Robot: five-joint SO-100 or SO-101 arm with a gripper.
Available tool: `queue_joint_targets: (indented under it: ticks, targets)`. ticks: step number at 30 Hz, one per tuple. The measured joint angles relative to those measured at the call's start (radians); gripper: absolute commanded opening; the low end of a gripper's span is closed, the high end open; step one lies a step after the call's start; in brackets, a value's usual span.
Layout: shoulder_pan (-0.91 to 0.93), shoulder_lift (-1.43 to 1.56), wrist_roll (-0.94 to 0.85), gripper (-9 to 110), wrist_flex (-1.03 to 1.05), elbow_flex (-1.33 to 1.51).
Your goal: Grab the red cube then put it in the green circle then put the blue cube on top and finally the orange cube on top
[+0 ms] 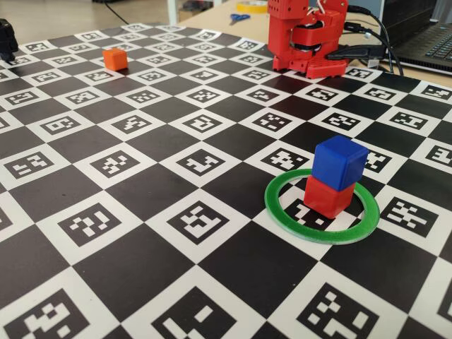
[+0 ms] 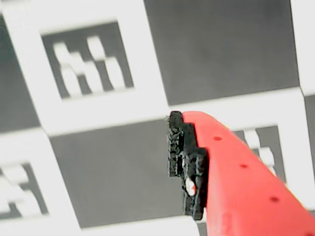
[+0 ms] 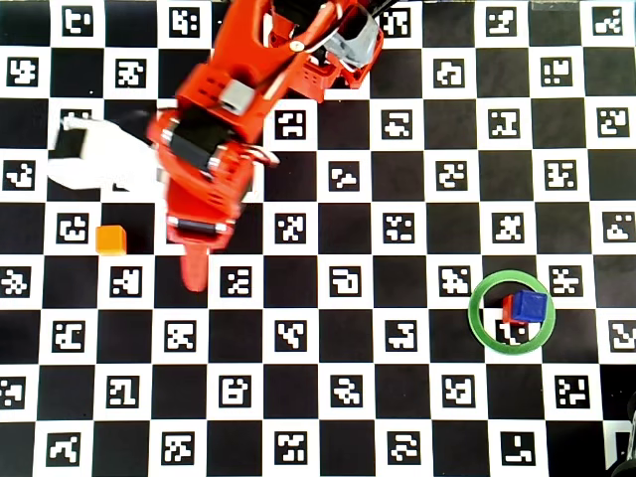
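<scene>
- Red cube [image 1: 328, 196]: sits inside the green circle [image 1: 282, 210] on the checkered marker board [image 1: 141, 183]; in the overhead view it shows only as a red sliver [image 3: 508, 307] at the left of the cube above it.
- Blue cube [image 1: 340, 163]: rests on top of the red cube, slightly twisted and offset toward the right in the fixed view; seen from overhead [image 3: 530, 306] inside the ring [image 3: 479, 320].
- Orange cube [image 3: 110, 239]: alone on the board, well apart from the stack; far left in the overhead view, far corner in the fixed view [image 1: 115, 58].
- Gripper [image 3: 196, 268]: hovers to the right of the orange cube in the overhead view, not touching it; nothing is visibly held; the wrist view shows one red finger [image 2: 236, 182] with a black pad, so whether the jaws are parted or closed I cannot tell.
</scene>
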Motion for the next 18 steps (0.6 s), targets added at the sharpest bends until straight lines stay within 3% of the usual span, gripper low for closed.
queue_joint_targets:
  ticks: [18]
  targets:
    - [0.279,-0.224,-0.485,49,-0.052,-0.215]
